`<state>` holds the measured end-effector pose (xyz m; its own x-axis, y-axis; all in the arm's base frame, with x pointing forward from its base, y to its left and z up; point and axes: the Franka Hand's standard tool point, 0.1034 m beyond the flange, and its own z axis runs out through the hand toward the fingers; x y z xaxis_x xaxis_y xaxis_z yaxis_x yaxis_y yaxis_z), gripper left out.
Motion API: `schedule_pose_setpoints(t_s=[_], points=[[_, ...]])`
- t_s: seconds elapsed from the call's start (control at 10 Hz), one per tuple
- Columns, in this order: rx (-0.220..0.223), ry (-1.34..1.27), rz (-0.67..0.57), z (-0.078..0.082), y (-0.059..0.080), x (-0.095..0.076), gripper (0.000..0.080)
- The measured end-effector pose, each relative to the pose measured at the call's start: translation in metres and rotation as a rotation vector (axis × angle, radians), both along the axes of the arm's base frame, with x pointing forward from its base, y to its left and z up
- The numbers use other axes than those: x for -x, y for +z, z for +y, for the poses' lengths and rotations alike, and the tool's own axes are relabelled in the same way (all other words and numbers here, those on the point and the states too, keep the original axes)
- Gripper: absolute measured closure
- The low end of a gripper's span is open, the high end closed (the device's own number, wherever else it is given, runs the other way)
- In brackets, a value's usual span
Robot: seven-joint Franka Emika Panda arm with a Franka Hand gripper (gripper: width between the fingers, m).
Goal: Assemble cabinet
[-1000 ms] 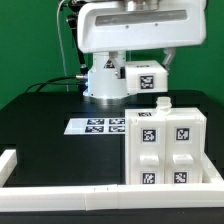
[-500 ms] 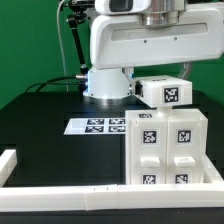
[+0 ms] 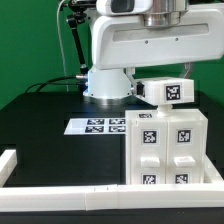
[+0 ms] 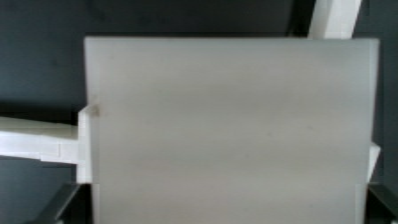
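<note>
The white cabinet (image 3: 165, 150) stands at the exterior view's right, its front showing several drawer-like blocks with square marker tags. My gripper (image 3: 164, 79) is shut on one more white tagged block (image 3: 166, 92) and holds it on the white post that sticks up from the cabinet's top. In the wrist view this block (image 4: 222, 120) fills most of the picture. My gripper (image 4: 222, 216) flanks it, and only the dark fingers (image 4: 59, 207) show at its edges. A white part (image 4: 36, 140) shows past the block; I cannot tell what it is.
The marker board (image 3: 98, 126) lies flat on the black table beside the cabinet. A long low white rail (image 3: 70, 197) runs along the front edge and turns up the exterior view's left side (image 3: 8, 163). The arm's base (image 3: 104, 85) stands behind.
Over the last second the arm came forward and toward the exterior view's right, carrying the tagged block lower and over the cabinet. In the last half second it hardly moved.
</note>
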<state>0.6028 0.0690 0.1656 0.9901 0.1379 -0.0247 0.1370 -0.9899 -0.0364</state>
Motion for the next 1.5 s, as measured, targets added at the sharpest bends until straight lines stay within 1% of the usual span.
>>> schedule_pose_setpoints(t_s=[0.3, 0.6, 0.8, 1.5], points=[[0.002, -0.011, 0.028, 0.006, -0.005, -0.003, 0.0236], [0.003, -0.008, 0.034, 0.001, -0.013, -0.001, 0.0236], [0.002, -0.011, 0.011, -0.001, -0.017, -0.001, 0.0236], [0.003, -0.032, 0.008, 0.000, -0.017, -0.001, 0.0236]])
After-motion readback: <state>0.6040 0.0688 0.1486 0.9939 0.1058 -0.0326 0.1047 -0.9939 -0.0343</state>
